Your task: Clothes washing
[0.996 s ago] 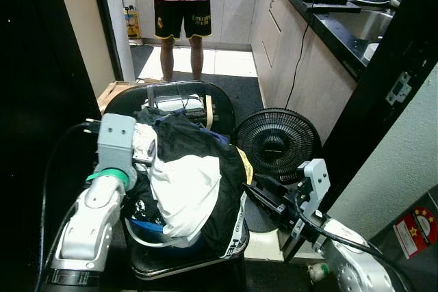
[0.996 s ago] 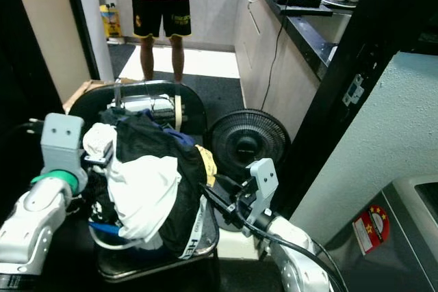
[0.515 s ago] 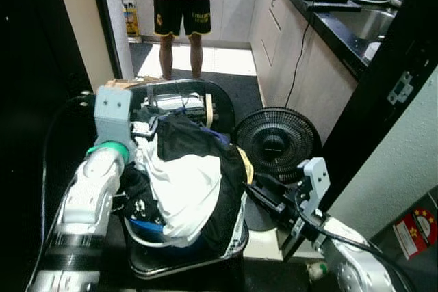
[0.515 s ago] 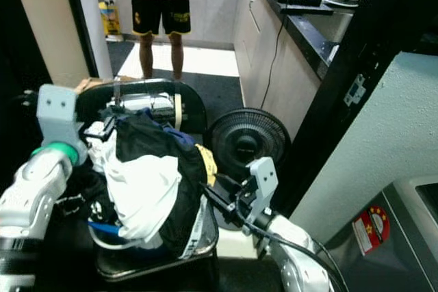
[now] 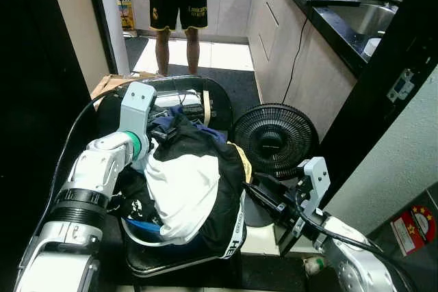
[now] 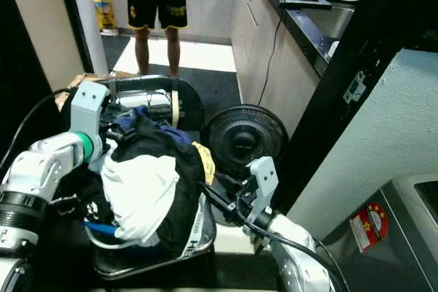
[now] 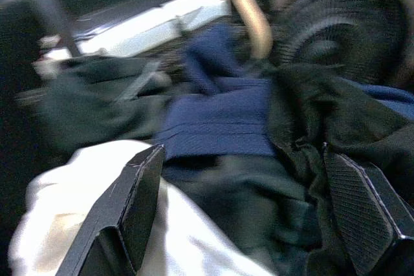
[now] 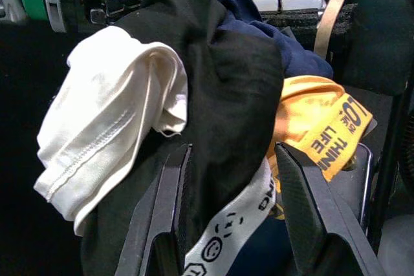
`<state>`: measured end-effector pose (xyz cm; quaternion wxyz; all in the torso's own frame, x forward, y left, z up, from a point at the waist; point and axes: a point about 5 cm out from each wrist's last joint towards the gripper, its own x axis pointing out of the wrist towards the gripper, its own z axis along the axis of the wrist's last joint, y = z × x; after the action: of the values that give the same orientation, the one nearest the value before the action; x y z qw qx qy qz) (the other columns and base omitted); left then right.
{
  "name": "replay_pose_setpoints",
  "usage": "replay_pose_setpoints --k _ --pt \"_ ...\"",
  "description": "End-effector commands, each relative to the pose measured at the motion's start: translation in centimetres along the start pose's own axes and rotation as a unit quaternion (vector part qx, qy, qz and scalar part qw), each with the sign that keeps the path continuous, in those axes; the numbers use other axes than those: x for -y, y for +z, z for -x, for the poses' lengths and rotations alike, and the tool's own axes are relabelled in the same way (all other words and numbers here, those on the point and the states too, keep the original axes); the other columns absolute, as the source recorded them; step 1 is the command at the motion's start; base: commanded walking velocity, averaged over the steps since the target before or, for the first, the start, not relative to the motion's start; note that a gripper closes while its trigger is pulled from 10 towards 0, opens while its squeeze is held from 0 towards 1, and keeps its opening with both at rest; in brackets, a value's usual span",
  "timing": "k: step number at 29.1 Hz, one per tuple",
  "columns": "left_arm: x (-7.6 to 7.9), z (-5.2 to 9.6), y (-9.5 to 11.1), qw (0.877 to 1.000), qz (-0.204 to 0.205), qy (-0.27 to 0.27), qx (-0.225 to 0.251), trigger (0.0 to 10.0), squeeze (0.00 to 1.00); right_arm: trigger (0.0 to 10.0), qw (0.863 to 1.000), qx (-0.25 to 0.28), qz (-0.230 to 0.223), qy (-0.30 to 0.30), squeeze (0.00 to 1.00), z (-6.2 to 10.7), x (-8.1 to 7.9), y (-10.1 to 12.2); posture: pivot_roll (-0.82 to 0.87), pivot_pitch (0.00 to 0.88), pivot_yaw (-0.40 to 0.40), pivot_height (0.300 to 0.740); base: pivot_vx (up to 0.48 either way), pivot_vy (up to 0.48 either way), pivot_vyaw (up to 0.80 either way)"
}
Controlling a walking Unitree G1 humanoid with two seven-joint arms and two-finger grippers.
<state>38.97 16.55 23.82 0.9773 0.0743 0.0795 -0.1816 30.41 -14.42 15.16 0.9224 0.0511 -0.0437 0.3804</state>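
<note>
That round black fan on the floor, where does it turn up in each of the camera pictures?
Left eye view: fan right of centre, beside the clothes pile.
Right eye view: fan at centre, again right of the pile.
Left wrist view: blurred grille at the upper right corner.
Right wrist view: I cannot make it out for sure.
Shared landmark: the white garment in the pile.

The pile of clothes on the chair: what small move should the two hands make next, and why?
Probably close both hands inward on the pile of clothes. The left hand is open over its far top and the right hand is open at its right side, so neither grips cloth yet.
</note>
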Motion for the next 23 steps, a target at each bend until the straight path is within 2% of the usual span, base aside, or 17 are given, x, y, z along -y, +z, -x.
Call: replay_pose_setpoints --k 1,2,3,5,6,9,10,14,15,17,18,19,20,23 --pt "1.4 -0.6 -0.4 0.999 -0.002 -0.04 -0.009 10.0 0.0 10.0 1.0 -0.011 -0.001 0.002 0.0 0.2 0.0 -0.3 -0.02 0.118 -0.031 0.74 0.0 0.0 0.0" --pt "1.4 -0.6 -0.4 0.999 -0.002 -0.04 -0.009 10.0 0.0 10.0 1.0 -0.011 -0.001 0.002 0.0 0.2 0.0 -0.3 -0.02 0.118 -0.031 0.74 0.0 0.0 0.0" --pt "2.1 -0.7 -0.2 0.998 -0.006 -0.058 -0.003 10.0 0.0 10.0 1.0 -0.011 -0.001 0.002 0.0 0.2 0.0 -0.3 -0.02 0.119 -0.032 0.74 0.0 0.0 0.0" --pt "2.1 -0.7 -0.2 0.998 -0.006 -0.058 -0.003 10.0 0.0 10.0 1.0 -0.011 -0.001 0.002 0.0 0.2 0.0 -0.3 -0.02 0.119 -0.032 0.74 0.0 0.0 0.0" --pt "3.1 -0.9 0.0 0.997 -0.004 -0.077 0.003 10.0 0.0 10.0 1.0 -0.011 -0.001 0.003 0.0 0.2 0.0 -0.3 -0.02 0.119 -0.031 0.74 0.0 0.0 0.0" --pt "3.1 -0.9 0.0 0.997 -0.004 -0.077 0.003 10.0 0.0 10.0 1.0 -0.011 -0.001 0.003 0.0 0.2 0.0 -0.3 -0.02 0.119 -0.031 0.74 0.0 0.0 0.0" --pt "4.0 -1.0 0.2 0.995 -0.006 -0.096 0.011 10.0 0.0 10.0 1.0 -0.011 0.0 0.003 0.0 0.2 0.0 -0.3 -0.03 0.12 -0.03 0.74 0.0 0.0 0.0" --pt "4.0 -1.0 0.2 0.995 -0.006 -0.096 0.011 10.0 0.0 10.0 1.0 -0.011 0.0 0.003 0.0 0.2 0.0 -0.3 -0.03 0.12 -0.03 0.74 0.0 0.0 0.0" --pt "5.0 -1.0 0.6 0.993 -0.009 -0.112 0.02 10.0 0.0 10.0 1.0 -0.011 0.0 0.002 0.0 0.3 0.0 -0.3 -0.03 0.121 -0.028 0.74 0.0 0.0 0.0" --pt "5.0 -1.0 0.6 0.993 -0.009 -0.112 0.02 10.0 0.0 10.0 1.0 -0.011 0.0 0.002 0.0 0.3 0.0 -0.3 -0.03 0.121 -0.028 0.74 0.0 0.0 0.0" --pt "5.8 -0.9 1.5 0.99 -0.013 -0.131 0.043 10.0 0.0 10.0 1.0 -0.011 0.0 0.002 0.0 0.3 0.0 -0.3 -0.02 0.123 -0.027 0.74 0.0 0.0 0.0" --pt "5.8 -0.9 1.5 0.99 -0.013 -0.131 0.043 10.0 0.0 10.0 1.0 -0.011 0.0 0.002 0.0 0.3 0.0 -0.3 -0.02 0.123 -0.027 0.74 0.0 0.0 0.0" --pt "6.3 -0.7 2.3 0.987 -0.017 -0.145 0.067 10.0 0.0 10.0 1.0 -0.011 0.0 0.002 0.0 0.4 0.0 -0.3 -0.02 0.123 -0.027 0.74 0.0 0.0 0.0" --pt "6.3 -0.7 2.3 0.987 -0.017 -0.145 0.067 10.0 0.0 10.0 1.0 -0.011 0.0 0.002 0.0 0.4 0.0 -0.3 -0.02 0.123 -0.027 0.74 0.0 0.0 0.0"
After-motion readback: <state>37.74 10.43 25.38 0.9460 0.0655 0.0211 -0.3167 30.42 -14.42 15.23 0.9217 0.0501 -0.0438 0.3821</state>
